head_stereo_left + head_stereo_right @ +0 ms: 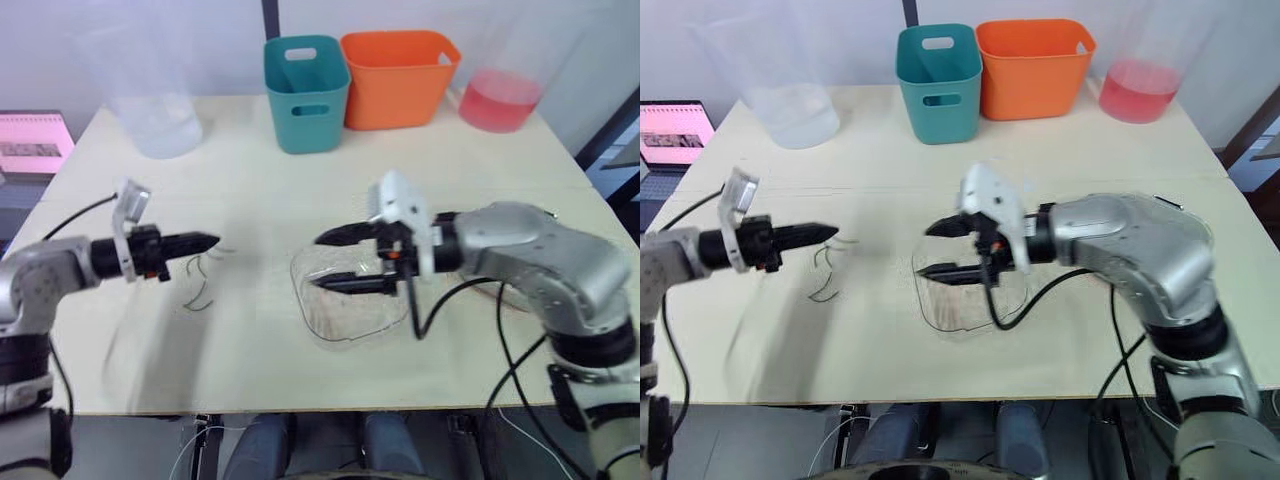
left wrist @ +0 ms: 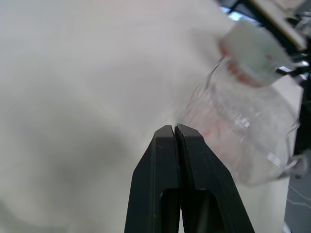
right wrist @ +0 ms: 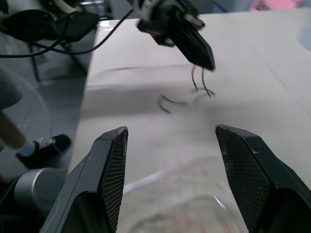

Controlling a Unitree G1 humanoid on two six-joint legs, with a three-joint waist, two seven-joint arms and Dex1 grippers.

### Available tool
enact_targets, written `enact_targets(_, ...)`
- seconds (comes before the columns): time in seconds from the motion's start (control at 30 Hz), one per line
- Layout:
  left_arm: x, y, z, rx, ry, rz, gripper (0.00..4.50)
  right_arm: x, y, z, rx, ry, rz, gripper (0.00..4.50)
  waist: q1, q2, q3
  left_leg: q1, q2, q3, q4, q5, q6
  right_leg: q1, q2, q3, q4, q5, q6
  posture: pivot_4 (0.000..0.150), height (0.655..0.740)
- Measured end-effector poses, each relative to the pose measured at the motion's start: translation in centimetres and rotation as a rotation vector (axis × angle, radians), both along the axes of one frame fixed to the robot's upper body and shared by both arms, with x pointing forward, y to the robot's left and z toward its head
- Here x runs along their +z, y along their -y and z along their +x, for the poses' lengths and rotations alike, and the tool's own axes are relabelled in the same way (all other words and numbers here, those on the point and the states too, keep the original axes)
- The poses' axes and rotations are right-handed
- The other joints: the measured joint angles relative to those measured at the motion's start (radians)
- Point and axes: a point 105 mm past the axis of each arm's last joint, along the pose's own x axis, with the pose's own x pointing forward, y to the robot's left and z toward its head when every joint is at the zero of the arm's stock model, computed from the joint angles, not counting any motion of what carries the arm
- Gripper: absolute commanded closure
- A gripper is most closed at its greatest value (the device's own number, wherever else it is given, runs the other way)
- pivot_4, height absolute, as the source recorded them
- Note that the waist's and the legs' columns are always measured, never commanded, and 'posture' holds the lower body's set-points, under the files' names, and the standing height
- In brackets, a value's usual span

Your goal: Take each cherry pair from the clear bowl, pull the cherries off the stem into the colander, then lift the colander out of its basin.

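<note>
Bowl (image 1: pixel 318 333) sits centre-front on the bench (image 1: pixel 250 180), thin clear plastic. It looks near empty: no whole cherry pair can be made out in it, just a faint pink smear through its wall in the left wrist view. Right gripper (image 1: pixel 335 260) hangs over the bowl, fingers (image 3: pixel 109 170) part open with nothing between them. Left gripper (image 1: pixel 210 240) is out to the left, well apart from the bowl, fingers (image 2: pixel 194 160) pressed together with a green stem pinched between them. Loose green stems (image 1: pixel 203 293) are just under and beside its tip, on the bench. Handling, as a guess: cherry pairs are light, smooth and round, so they slip and bruise if squeezed hard. The stem is thin and bendy, so best pinch it at the fork with one gripper and take the fruit gently with the other. The bowl is light and likely to skid if knocked. The colander should be stiff and light, to be lifted by the rim or a handle. Cannot tell which container is the colander or its basin. Back row: teal bin (image 1: pixel 306 95) just beside orange bin (image 1: pixel 398 80), both insides mostly hidden. Clear tub (image 1: pixel 500 102) at the back right holds something pink-red, and a tall clear jug (image 1: pixel 150 100) at the back left has unclear contents.
</note>
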Motion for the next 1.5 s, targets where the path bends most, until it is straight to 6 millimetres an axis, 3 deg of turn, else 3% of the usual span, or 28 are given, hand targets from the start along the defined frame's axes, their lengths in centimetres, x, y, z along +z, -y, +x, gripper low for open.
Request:
enact_targets(0.13,-2.6,-2.7,-2.1,0.103,-0.09,0.027,4.5,-1.5,-1.1,0.3,0.016,0.023,-0.039,1.46,0.004,0.0,0.0,0.001,0.0,0.001,-0.001,-0.001,0.0,0.0,0.0,0.001,0.0,0.0,0.0,0.15,0.74)
enact_targets(0.27,-3.5,-3.6,-2.6,0.147,-0.094,0.041,4.5,-1.8,-1.3,1.1,-0.001,0.01,-0.026,1.46,0.005,0.0,0.0,0.001,0.001,0.001,-0.002,-0.001,0.0,0.0,0.0,0.0,0.0,0.0,-0.001,0.15,0.74)
enact_targets(0.33,-3.5,-3.6,-2.2,0.163,-0.073,0.03,3.86,-1.9,-1.4,1.2,0.001,-0.001,-0.021,1.41,0.005,0.0,0.0,0.001,0.001,0.001,-0.002,-0.001,0.0,0.0,0.0,0.0,0.0,0.001,-0.001,0.15,0.74)
enact_targets(0.37,-3.4,-3.5,-1.9,0.166,-0.063,0.019,3.74,-1.9,-1.4,1.2,0.003,-0.004,-0.02,1.41,0.005,0.0,0.0,0.001,0.001,0.001,-0.002,-0.001,0.0,0.0,0.0,0.0,0.0,0.001,-0.001,0.15,0.74)
enact_targets(0.5,-2.6,-3.5,-1.1,0.175,-0.02,0.004,1.82,-1.9,-1.2,1.4,0.003,-0.011,-0.02,1.41,0.002,0.0,0.0,0.001,0.001,0.001,-0.002,-0.001,-0.001,-0.001,0.0,0.0,0.0,0.001,-0.001,0.15,0.74)
enact_targets(0.67,-1.7,-4.2,-1.1,0.17,-0.007,0.035,1.82,-1.6,0.2,2.4,-0.047,0.009,-0.031,1.41,-0.002,0.0,0.0,0.001,0.001,0.002,-0.003,-0.001,-0.001,-0.002,0.001,0.0,0.0,0.001,-0.001,0.15,0.74)
enact_targets(0.87,2.0,-4.4,-0.2,0.132,0.126,0.117,1.82,-1.2,2.2,3.7,-0.159,0.001,0.017,1.41,0.004,0.0,0.0,0.001,0.001,0.003,-0.003,-0.001,-0.001,-0.002,0.0,0.0,0.0,0.001,-0.001,0.15,0.74)
enact_targets(0.97,4.5,-1.5,0.2,0.022,0.244,0.162,1.82,1.2,5.4,5.9,-0.337,0.044,0.155,1.41,0.011,0.0,0.0,0.001,0.0,0.002,-0.002,-0.001,-0.001,0.0,-0.001,0.0,-0.001,0.001,-0.001,0.15,0.74)
enact_targets(1.03,6.1,1.3,0.2,-0.075,0.337,0.176,1.82,3.0,8.6,7.1,-0.481,0.103,0.244,1.41,0.016,0.0,0.0,0.001,0.0,0.003,-0.002,-0.001,-0.001,0.0,-0.001,0.0,-0.001,0.001,-0.001,0.15,0.74)
enact_targets(1.1,7.6,4.1,0.5,-0.147,0.441,0.168,1.82,3.5,13.1,7.7,-0.647,0.106,0.267,1.41,0.024,0.0,0.0,0.001,0.0,0.003,-0.002,-0.001,-0.001,0.0,-0.001,0.0,-0.002,0.001,-0.001,0.15,0.74)
enact_targets(1.17,8.7,5.6,1.0,-0.163,0.51,0.149,1.82,3.3,17.7,7.7,-0.809,0.096,0.265,1.41,0.028,0.0,0.0,0.001,0.0,0.005,-0.002,-0.001,-0.001,0.0,-0.001,0.0,-0.002,0.001,-0.001,0.15,0.74)
enact_targets(1.23,9.1,5.8,1.5,-0.146,0.544,0.146,1.28,3.1,21.6,7.3,-0.938,0.116,0.273,1.41,0.021,0.0,0.0,0.001,0.001,0.007,-0.003,-0.001,0.0,0.0,0.0,0.001,-0.001,0.001,-0.001,0.15,0.74)
enact_targets(1.33,8.5,5.4,2.6,-0.101,0.547,0.156,0.01,3.3,26.9,6.2,-1.099,0.166,0.335,0.56,0.007,0.002,-0.001,0.002,0.001,0.009,-0.003,-0.001,0.0,0.0,0.001,0.001,0.0,0.001,-0.001,0.15,0.74)
enact_targets(1.4,7.6,5.0,3.1,-0.072,0.533,0.14,0.0,3.4,29.4,5.0,-1.167,0.189,0.355,0.11,0.001,0.002,-0.001,0.003,0.002,0.009,-0.003,-0.001,0.0,0.001,0.002,0.001,0.0,0.001,-0.001,0.15,0.74)
enact_targets(1.5,6.2,4.2,3.5,-0.035,0.496,0.111,0.0,2.6,31.2,3.8,-1.22,0.175,0.348,0.11,-0.004,0.002,-0.001,0.003,0.003,0.009,-0.003,-0.001,0.001,0.0,0.002,0.001,0.001,0.001,-0.001,0.15,0.74)
